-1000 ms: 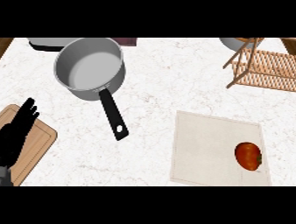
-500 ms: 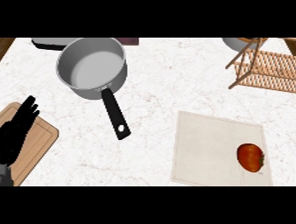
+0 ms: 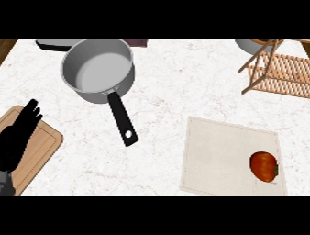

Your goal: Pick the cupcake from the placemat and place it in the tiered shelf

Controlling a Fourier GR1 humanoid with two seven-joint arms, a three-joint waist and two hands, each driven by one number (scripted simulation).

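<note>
Head view: the white marbled bench [image 3: 164, 96] fills most of the picture, with a strip of dark wood showing along its upper left edge.

The cupcake [image 3: 264, 166], a reddish-brown rounded thing, lies on the pale placemat [image 3: 218, 156] near the mat's right edge, toward its lower corner. The placemat sits at the lower right of the bench, slightly skewed, and nothing else is on it.

The tiered shelf [image 3: 286, 71], made of light wooden slats and rods, stands at the upper right, well apart from the placemat. Behind its upper left corner a grey bowl [image 3: 252, 45] is partly cut off by the top of the view.

A grey saucepan [image 3: 98, 69] stands at the upper left of the bench, open side up, its black handle [image 3: 122, 120] pointing down toward the lower middle. Just behind the saucepan's rim a dark flat object shows partly; what it is cannot be told.

At the lower left a wooden cutting board [image 3: 35, 147] lies at an angle. The left hand [image 3: 8, 140] shows over it, black, fingers straight and pointing up, holding nothing, resting near the left edge. Its grey forearm enters at the bottom left corner.

The right hand does not show in this view.
</note>
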